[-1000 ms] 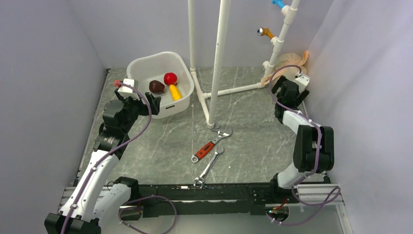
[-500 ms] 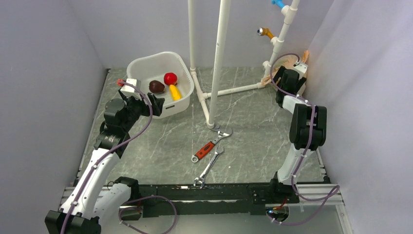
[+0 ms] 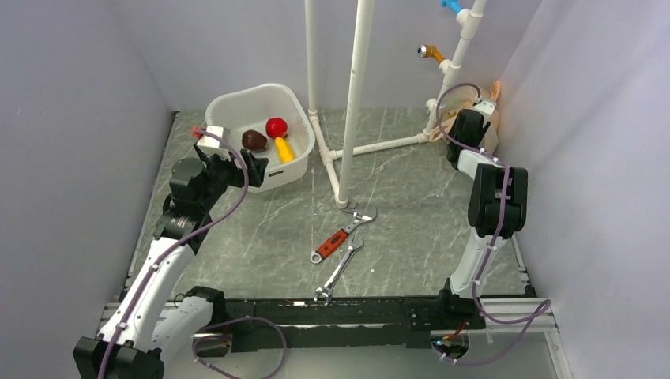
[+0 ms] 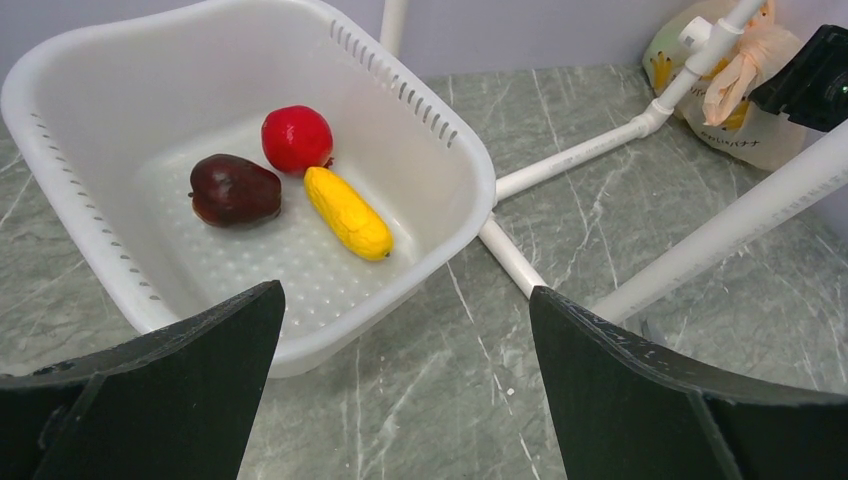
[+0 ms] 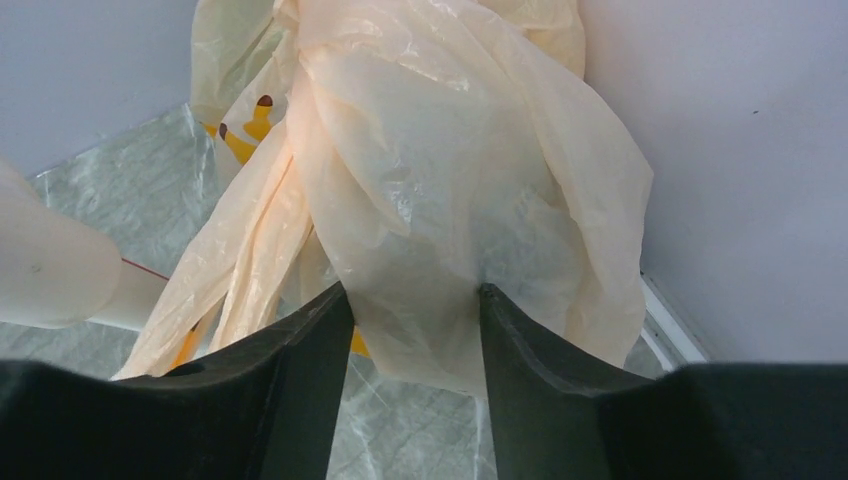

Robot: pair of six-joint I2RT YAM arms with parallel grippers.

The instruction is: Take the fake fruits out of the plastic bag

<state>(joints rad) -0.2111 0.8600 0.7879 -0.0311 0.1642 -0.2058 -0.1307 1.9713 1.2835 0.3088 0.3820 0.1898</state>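
Note:
The plastic bag, thin beige-peach film printed with small bananas, sits crumpled in the far right corner against the wall. It also shows in the left wrist view. My right gripper has its jaws partly closed on a bulging fold of the bag, and the film touches both fingers. Any fake fruits inside are hidden by the film. A yellow elongated fruit lies in the white tub. My left gripper hangs open over the table in front of the tub, holding nothing.
The tub also holds a shiny red ball and a dark maroon fruit. A white pipe frame stands mid-table, one foot beside the bag. Two wrenches lie near the front. Walls close both sides.
My right arm reached forward into the corner and its jaws narrowed around the bag. The left arm shifted only slightly and stayed open.

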